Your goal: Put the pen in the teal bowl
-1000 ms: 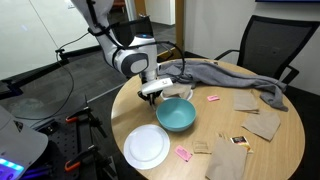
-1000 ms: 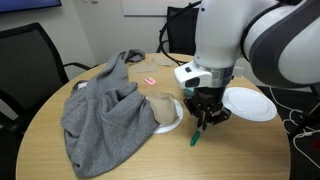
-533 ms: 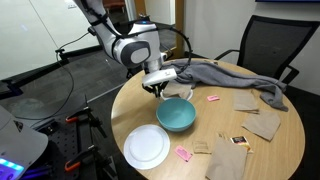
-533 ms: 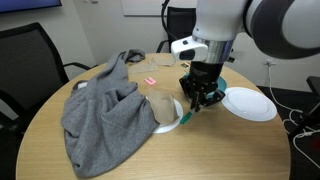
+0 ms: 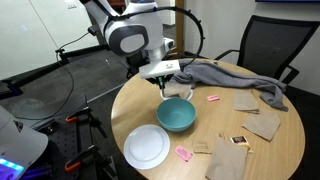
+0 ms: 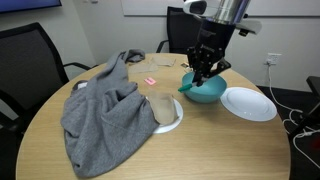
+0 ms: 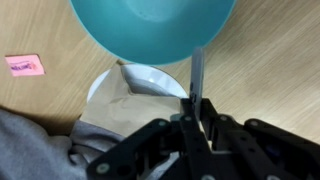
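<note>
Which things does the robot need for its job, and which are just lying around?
For the job: gripper, holding the pen; teal bowl.
Just lying about: white plate, grey cloth, pink pieces, brown papers.

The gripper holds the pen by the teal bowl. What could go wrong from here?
In the wrist view the thin pale grey pen only reaches the rim of the round teal bowl; if the gripper opens now, it may fall outside, onto the white plate with brown paper. Lowering here might press the pen on the rim and shift the bowl.
</note>
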{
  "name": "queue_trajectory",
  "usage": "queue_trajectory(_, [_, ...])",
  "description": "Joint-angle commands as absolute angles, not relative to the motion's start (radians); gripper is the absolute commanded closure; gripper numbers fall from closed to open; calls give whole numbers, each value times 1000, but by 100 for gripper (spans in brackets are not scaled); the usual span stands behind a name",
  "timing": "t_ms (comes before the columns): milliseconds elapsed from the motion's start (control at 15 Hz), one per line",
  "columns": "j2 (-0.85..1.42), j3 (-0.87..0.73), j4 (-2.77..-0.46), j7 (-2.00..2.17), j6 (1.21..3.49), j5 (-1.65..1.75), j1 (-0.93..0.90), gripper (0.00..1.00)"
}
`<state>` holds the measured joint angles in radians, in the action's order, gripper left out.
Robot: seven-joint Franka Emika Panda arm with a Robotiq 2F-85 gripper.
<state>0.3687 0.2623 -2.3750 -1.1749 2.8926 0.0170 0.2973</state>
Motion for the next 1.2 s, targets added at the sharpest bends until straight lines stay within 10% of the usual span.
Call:
queue_trajectory(0, [303,234,-2422,-1166,2913,-32,317,97])
queue_trajectory(1133, [455,65,-2355,-1052,2923,27,259,97])
